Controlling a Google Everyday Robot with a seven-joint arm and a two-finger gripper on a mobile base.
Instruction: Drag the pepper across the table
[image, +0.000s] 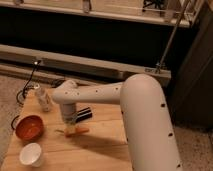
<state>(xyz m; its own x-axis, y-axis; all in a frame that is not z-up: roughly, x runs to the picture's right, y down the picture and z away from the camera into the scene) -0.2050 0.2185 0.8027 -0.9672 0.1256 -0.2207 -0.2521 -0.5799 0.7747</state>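
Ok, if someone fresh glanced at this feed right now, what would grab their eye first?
The big white robot arm fills the right and middle of the view, reaching left over the light wooden table. Its gripper is down low at the small orange pepper near the table's middle. To the left, a red-orange bowl stands near the table's left edge, and a white cup stands in front of it.

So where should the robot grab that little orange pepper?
Probably its thick orange middle, from above: the pepper lies flat on the table, and its green stem end looks too thin. The gripper already holds it.
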